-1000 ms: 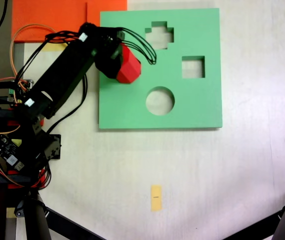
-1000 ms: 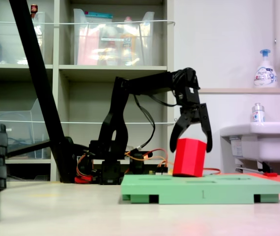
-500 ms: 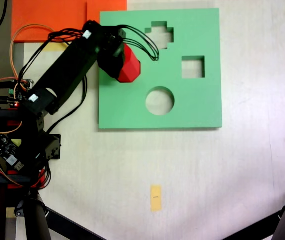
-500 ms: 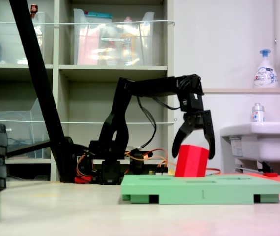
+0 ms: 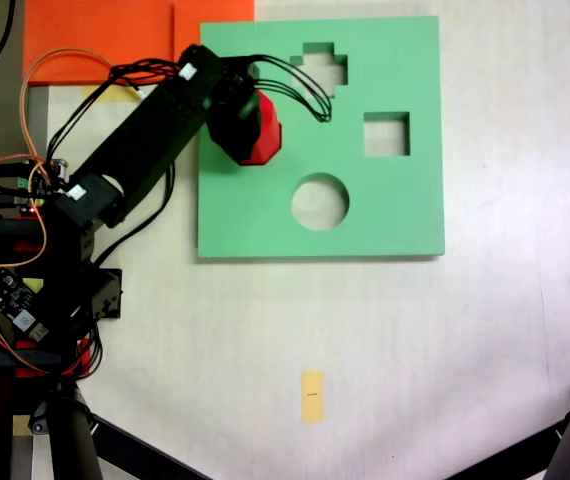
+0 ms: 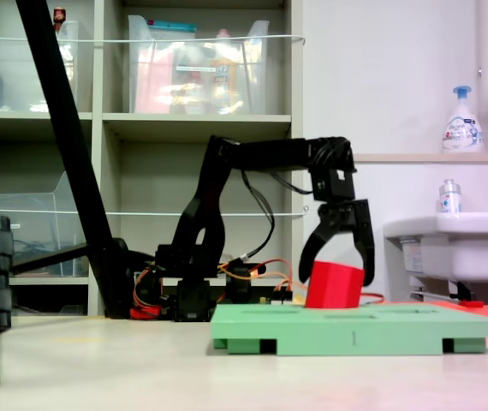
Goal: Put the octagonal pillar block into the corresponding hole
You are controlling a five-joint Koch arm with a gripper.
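I see the octagonal pillar block (image 6: 335,286) standing near-upright on the green foam board (image 5: 385,215), its long axis close to vertical with a slight lean toward the second exterior view's right. In the second exterior view only its upper part shows above the board — whether the base sits down inside a cutout I cannot tell. In the first exterior view the block (image 5: 261,132) sits near the middle of the board's left side, partly under the arm.

The gripper (image 6: 336,253) hangs over the block with its two black fingers spread about as wide as the block, tips at its upper corners, one on each side. It looks to be gripping the block, though how firmly I cannot judge.

The block is bright red foam with flat, matte sides. The board is a thick square slab of the same matte foam, with a cross-shaped cutout (image 5: 319,69), a square cutout (image 5: 386,134) and a round cutout (image 5: 320,201) showing the pale bench (image 5: 465,350) beneath.
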